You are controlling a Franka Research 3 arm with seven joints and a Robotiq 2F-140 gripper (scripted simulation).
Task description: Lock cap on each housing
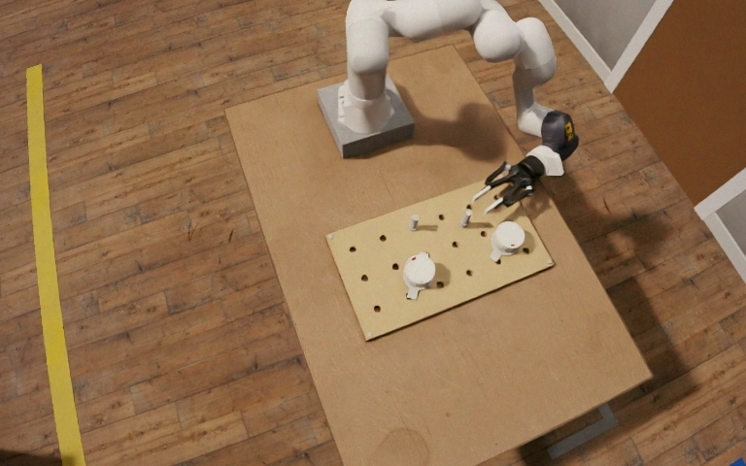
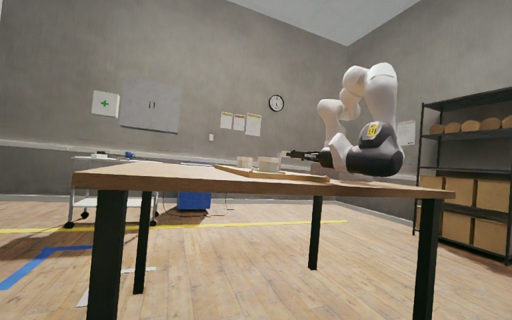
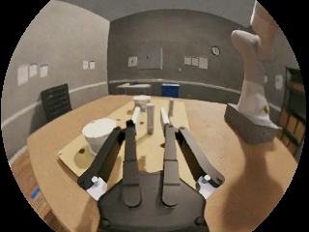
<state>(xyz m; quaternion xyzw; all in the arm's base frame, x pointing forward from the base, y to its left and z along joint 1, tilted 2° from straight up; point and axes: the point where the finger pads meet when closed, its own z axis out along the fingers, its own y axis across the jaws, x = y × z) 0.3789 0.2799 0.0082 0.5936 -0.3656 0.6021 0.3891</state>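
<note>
Pale plywood pegboard (image 1: 385,318) lies on the table (image 1: 494,395), right of centre in the top view; we count two white housings standing upright on it. One housing (image 1: 419,273) sits at mid-board, cap on, a red mark at its upper rim. The other housing (image 1: 507,238) sits toward the right edge, also capped, no red mark on top. Two short white pegs (image 1: 414,221) stand above them. The gripper (image 1: 486,201) hovers at the board's upper right, fingers partly apart, gripping nothing, just beside the right peg (image 1: 465,217).
</note>
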